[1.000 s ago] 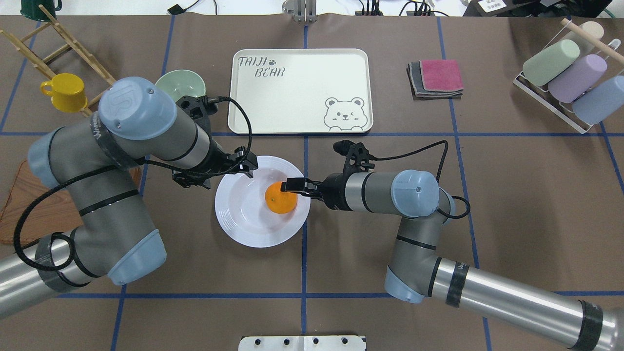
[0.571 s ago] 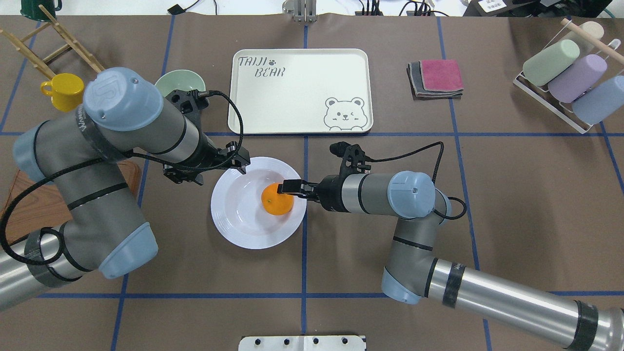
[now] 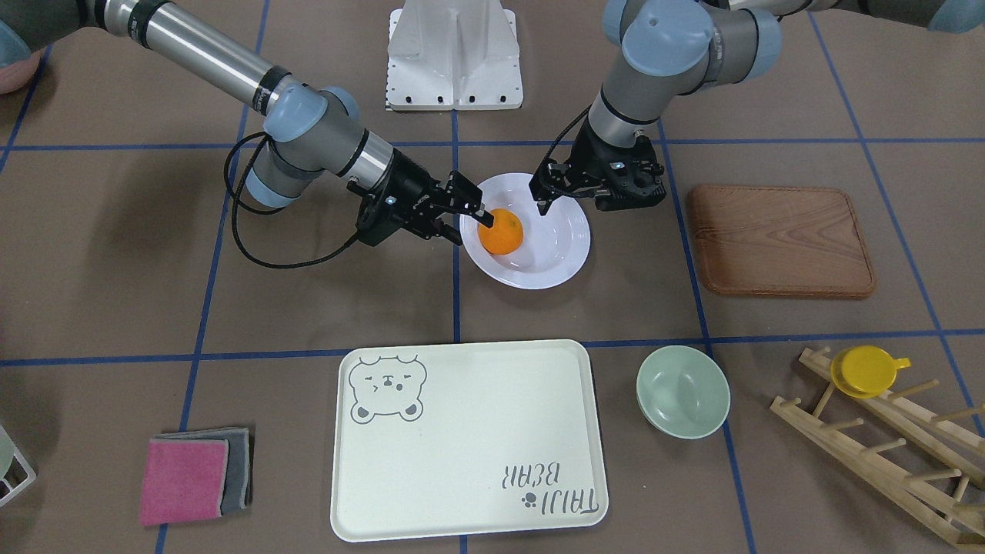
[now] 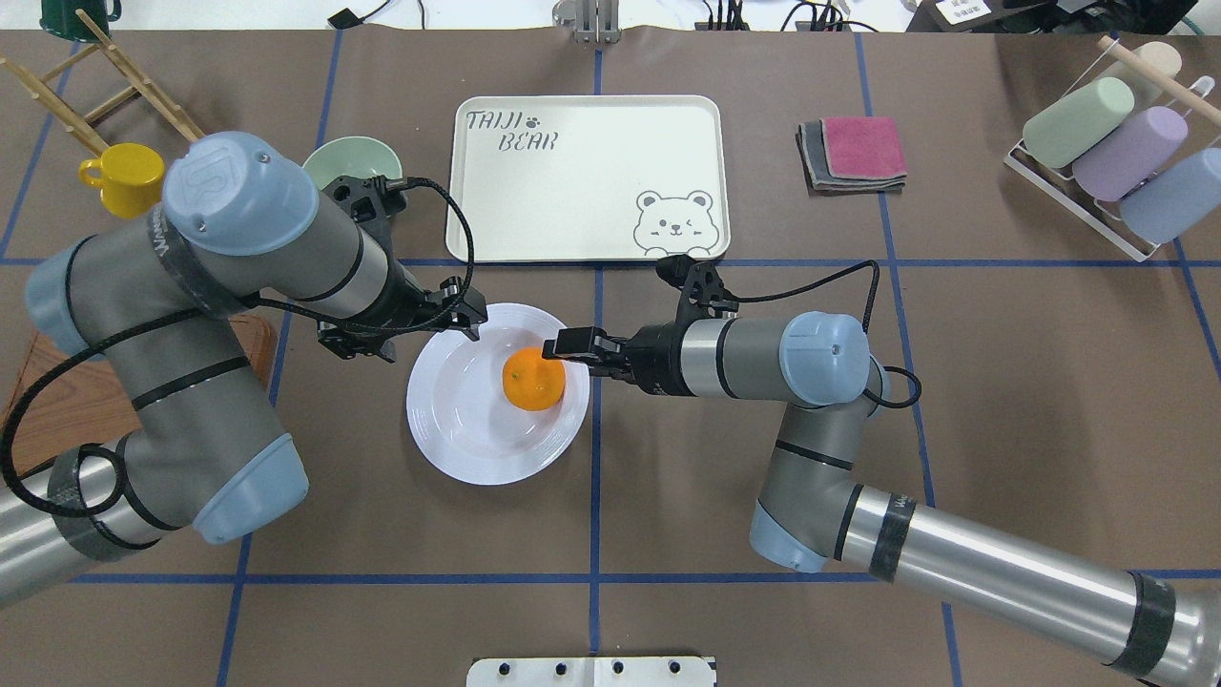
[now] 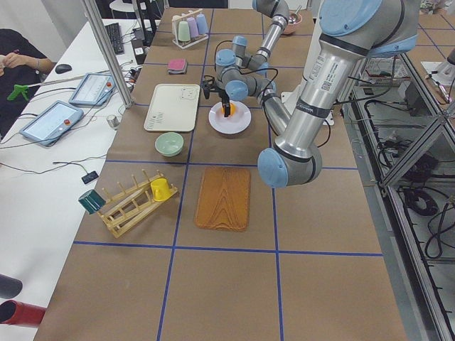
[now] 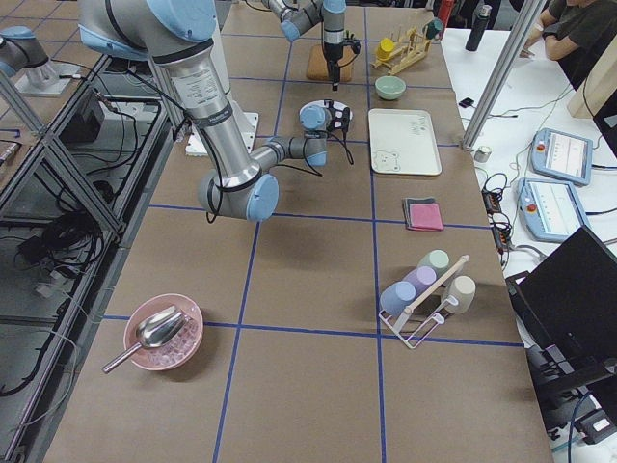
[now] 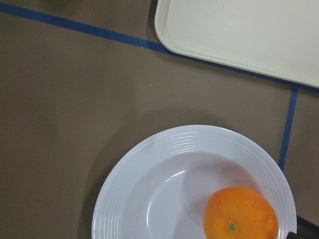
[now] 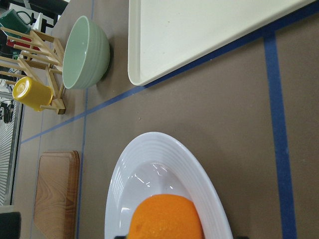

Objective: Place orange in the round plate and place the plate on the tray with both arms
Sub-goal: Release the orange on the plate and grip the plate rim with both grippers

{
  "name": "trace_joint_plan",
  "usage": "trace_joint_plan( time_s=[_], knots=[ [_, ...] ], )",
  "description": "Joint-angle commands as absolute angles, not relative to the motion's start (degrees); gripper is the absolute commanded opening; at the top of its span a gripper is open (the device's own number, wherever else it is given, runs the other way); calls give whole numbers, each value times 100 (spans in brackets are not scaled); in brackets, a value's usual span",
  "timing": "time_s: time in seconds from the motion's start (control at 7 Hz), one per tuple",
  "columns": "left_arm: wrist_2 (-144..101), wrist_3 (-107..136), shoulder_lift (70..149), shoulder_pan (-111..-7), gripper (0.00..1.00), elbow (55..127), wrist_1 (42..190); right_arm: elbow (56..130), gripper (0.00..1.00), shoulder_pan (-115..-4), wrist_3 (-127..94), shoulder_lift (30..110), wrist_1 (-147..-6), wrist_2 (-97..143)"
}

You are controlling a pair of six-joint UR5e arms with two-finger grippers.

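Orange (image 4: 532,384) in round plate (image 4: 456,420), partly covered by right gripper (image 4: 553,347).

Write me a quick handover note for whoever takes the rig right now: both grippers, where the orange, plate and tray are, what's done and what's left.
Left gripper: looks open, holds nothing, over the round plate at its rim on the left arm's side.
Right gripper: looks open, at the opposite rim, close beside the orange.
The orange lies in the plate, toward the right arm's side. The plate sits on the table, short of the tray, which has nothing on it.
Done: orange in plate.
Left: both arms grip the rim and move the plate onto the tray.
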State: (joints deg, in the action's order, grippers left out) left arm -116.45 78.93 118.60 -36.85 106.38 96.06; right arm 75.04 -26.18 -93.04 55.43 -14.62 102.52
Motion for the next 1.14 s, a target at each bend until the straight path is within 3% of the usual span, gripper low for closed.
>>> trace_joint_plan(
  time_s=[0.0, 0.43, 0.57, 0.71, 0.86, 1.0],
  knots=[
    [-11646, 7893, 11856, -3691, 98, 10644, 9606, 7515, 51, -2628, -9325, 5520, -1555, 10248],
    [-11646, 7840, 11856, -3718, 98, 10652, 9606, 7541, 50, -2610, -9316, 5309, -1863, 10309],
    [-11646, 7814, 11856, -3726, 98, 10652, 9606, 7532, 45, -2610, -9290, 5282, -1881, 10466],
    [-11663, 7813, 11778, -3761, 98, 10670, 9606, 7532, 33, -2610, -9273, 5230, -2003, 10607],
    [-11663, 7805, 11760, -3770, 98, 10705, 9615, 7541, 11, -2593, -9151, 5108, -2369, 10652],
    [-11672, 7805, 11760, -3814, 98, 10714, 9615, 7558, 0, -2601, -9002, 5080, -2512, 10792]
  ],
)
